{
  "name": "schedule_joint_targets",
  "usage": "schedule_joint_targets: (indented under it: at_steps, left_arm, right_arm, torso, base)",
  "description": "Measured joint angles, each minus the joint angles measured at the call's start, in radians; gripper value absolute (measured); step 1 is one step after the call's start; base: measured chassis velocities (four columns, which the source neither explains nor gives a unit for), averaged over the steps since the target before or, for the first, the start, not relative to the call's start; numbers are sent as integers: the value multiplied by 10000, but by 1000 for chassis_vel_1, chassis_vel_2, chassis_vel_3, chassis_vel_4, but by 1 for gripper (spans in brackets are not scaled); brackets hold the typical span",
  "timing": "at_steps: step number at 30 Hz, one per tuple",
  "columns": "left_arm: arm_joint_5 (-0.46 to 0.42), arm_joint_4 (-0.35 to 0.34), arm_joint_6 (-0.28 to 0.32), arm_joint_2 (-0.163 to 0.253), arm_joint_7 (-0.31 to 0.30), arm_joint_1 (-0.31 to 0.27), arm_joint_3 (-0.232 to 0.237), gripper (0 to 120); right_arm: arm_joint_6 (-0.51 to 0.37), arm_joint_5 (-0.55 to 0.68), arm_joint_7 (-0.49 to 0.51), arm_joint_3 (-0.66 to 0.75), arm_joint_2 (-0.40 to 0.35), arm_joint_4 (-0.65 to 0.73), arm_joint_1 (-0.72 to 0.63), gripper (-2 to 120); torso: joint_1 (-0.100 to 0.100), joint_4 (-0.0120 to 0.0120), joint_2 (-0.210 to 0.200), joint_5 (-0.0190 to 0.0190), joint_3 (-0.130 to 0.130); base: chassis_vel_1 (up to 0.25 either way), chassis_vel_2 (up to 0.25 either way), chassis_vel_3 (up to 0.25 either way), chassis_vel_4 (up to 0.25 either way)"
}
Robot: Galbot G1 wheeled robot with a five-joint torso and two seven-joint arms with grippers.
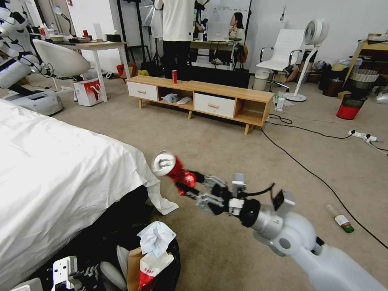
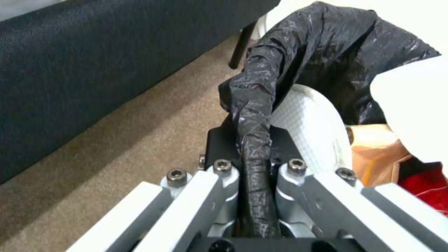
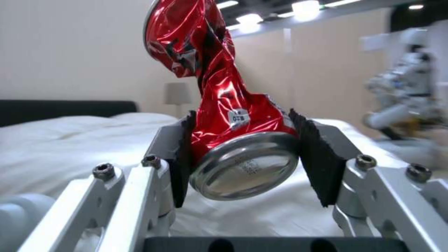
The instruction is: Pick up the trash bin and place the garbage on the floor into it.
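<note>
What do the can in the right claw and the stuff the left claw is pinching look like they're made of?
The crushed can, held in the right claw, looks like thin metal: glossy red skin with sharp creases and a bare silvery end. The left claw pinches the trash bin liner, which looks like thin black plastic film, shiny and finely wrinkled.

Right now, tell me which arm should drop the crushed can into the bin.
Right. The right gripper already clamps the crushed can, held above the floor. The left gripper is pinching the trash bin liner, so it is likely busy.
</note>
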Motion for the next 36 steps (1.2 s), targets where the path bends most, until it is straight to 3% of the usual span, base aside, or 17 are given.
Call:
schedule_joint_targets:
  at_steps: [9, 36]
  left_arm:
    - [51, 0, 18, 28, 2, 12, -27, 4]
    - [151, 0, 70, 77, -44, -32, -60, 4]
  right_arm:
    - [-489, 568, 81, -1972, 265, -324, 1501, 48]
    - [-1335, -752, 690, -2857, -563, -597, 836, 48]
  torso:
    - [0, -3, 0, 1, 1]
    - [0, -4, 0, 2, 0]
  base:
    - [0, 0, 0, 0]
    - [0, 0, 0, 0]
